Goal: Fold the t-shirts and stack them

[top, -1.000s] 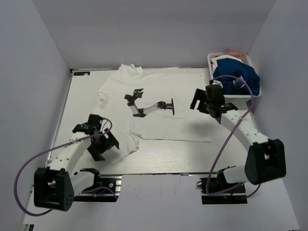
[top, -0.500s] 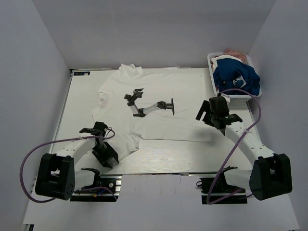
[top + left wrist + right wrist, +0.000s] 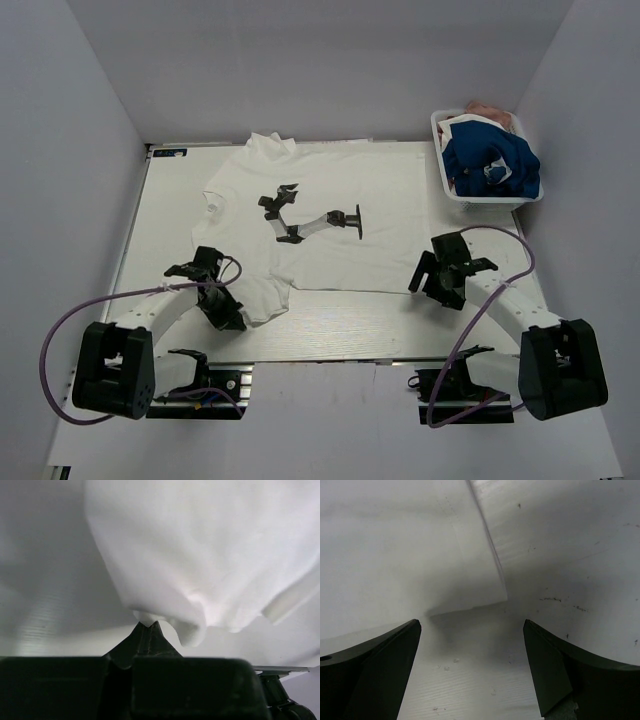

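Printed white t-shirt (image 3: 330, 255): you have it spread flat on the tabletop (image 3: 350, 325), print side up, collar toward the left edge. Its near edge runs straight across the middle. One flap of cloth hangs lower at the near left corner.

Left gripper (image 3: 228, 315): yours sits at that near left flap, low on the tabletop. In the left wrist view the jaws are closed to a point, with a small nip of the white cloth caught at the tip. The cloth bunches and lifts just beyond the pinch.

Right gripper (image 3: 436, 287): you will find it just off the shirt's near right corner, close above the tabletop. In the right wrist view the jaws stand wide apart and hold nothing. The hem corner lies flat ahead of them, between the two fingers and touching neither.

Basket (image 3: 441, 160): white, at the far right corner of the tabletop, well apart from both grippers.

Blue t-shirt (image 3: 500, 160): crumpled in the basket with some white fabric mixed in, heaped above the rim.

Pink cloth (image 3: 490, 108): a bit shows at the far side of the basket. You cannot tell what it is from here.
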